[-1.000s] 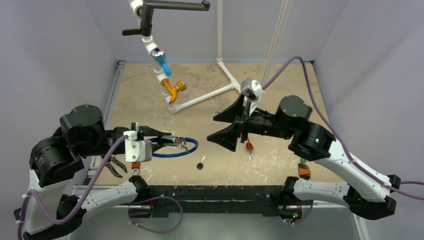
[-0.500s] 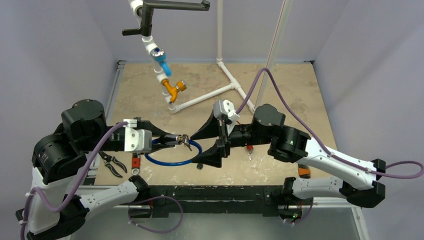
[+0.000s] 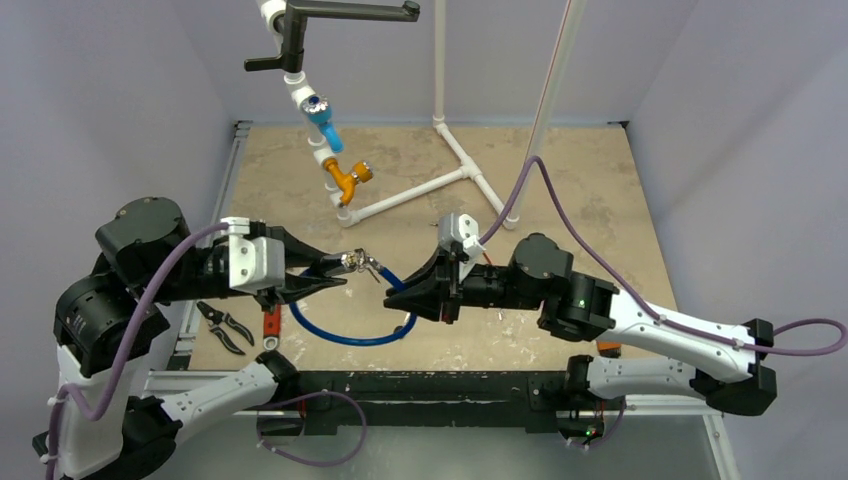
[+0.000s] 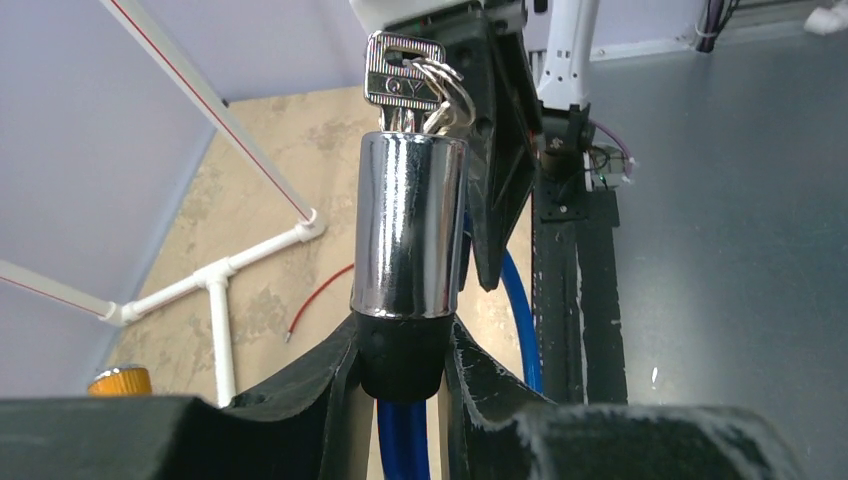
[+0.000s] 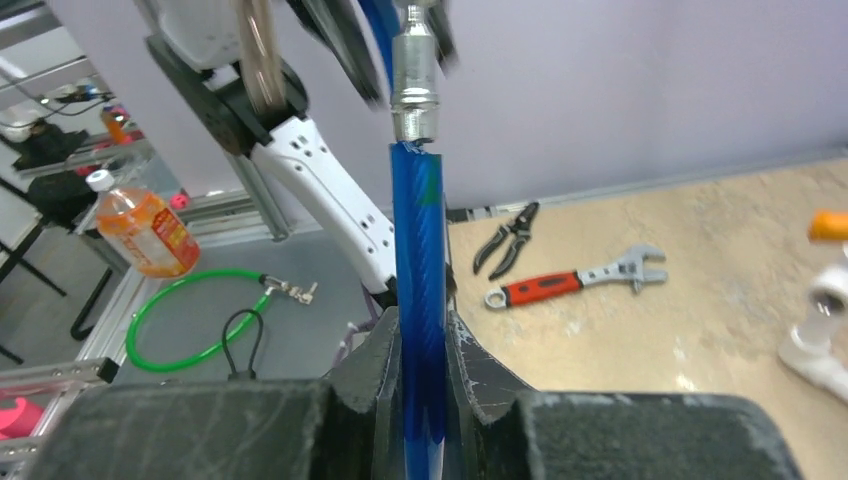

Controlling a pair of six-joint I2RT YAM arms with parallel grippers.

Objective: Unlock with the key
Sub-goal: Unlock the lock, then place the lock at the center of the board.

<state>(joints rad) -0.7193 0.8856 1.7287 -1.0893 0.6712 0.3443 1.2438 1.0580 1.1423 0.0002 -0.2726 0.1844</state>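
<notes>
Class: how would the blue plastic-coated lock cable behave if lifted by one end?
Probably springy, not limp: the blue plastic-coated cable holds a smooth loop. Its chrome lock cylinder likely weighs one end down.

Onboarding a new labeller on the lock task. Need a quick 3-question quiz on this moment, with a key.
1. True or false: the key hangs loose, out of the lock cylinder.
2. What is the right gripper clamped on? A) pliers B) blue cable C) wrench
3. Which gripper holds the lock cylinder, and by which end?

Key
1. False. The key sits in the top end of the cylinder.
2. B. It grips the cable just below its metal end fitting.
3. The left gripper, at the black end where the cable enters.
</notes>
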